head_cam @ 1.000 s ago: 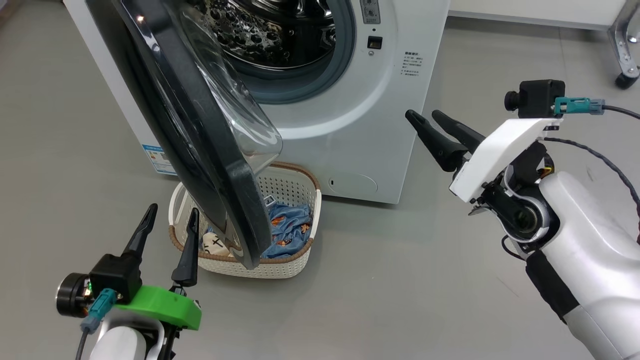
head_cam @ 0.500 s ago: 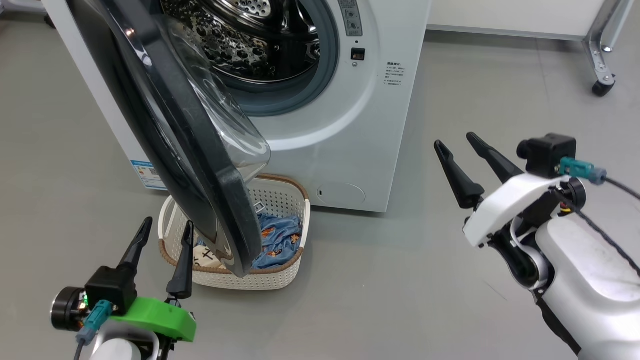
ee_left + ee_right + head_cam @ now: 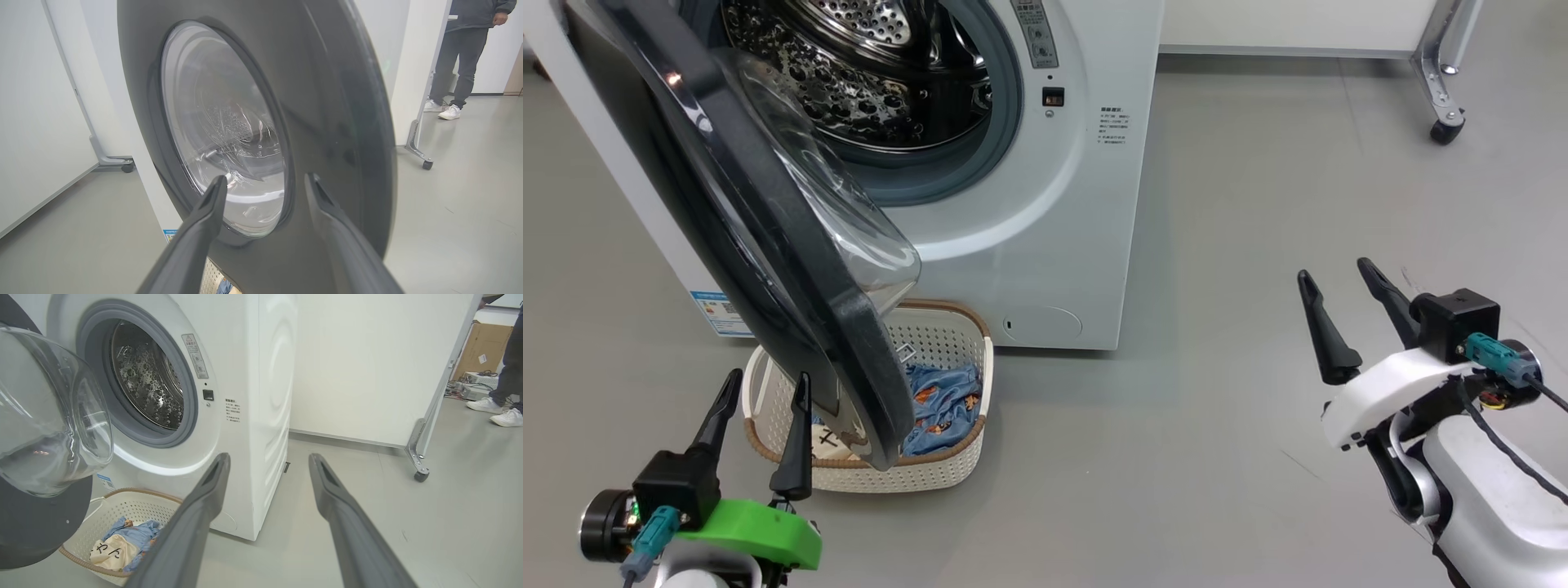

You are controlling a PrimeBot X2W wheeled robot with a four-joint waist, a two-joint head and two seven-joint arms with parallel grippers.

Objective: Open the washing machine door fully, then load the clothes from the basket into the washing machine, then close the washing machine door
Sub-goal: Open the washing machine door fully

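Grey floor (image 3: 1217, 457) in the head view, white washing machine (image 3: 1045, 237) at the top, its steel drum (image 3: 866, 73) exposed. Washing machine door (image 3: 760, 237) is swung out to the left of the opening. Its glass porthole (image 3: 841, 220) bulges toward the machine and its lower edge hangs over the basket (image 3: 947, 474). Basket sits on the floor just in front of the machine, partly hidden by the door. Clothes (image 3: 943, 404) lie inside it, blue printed fabric on the right and a cream cloth (image 3: 833, 441) with black marks on the left. Left gripper (image 3: 769, 374) at lower left, fingers spread, empty, tips near the basket's left rim. Right gripper (image 3: 1333, 268) at lower right, well apart from machine and basket, fingers spread, empty.

Left wrist view: own two fingers wide apart, pointing at the door's glossy outer face, holding nothing; can't tell if they touch it. A person (image 3: 461, 61) stands far back at top right.

Right wrist view: fingers wide apart, aimed at the machine's front corner and the floor beside it. Drum open at left, basket with the clothes at lower left under the door. White shoes (image 3: 496, 410) of a person at the right edge, wheeled frame leg (image 3: 421, 457) near them.
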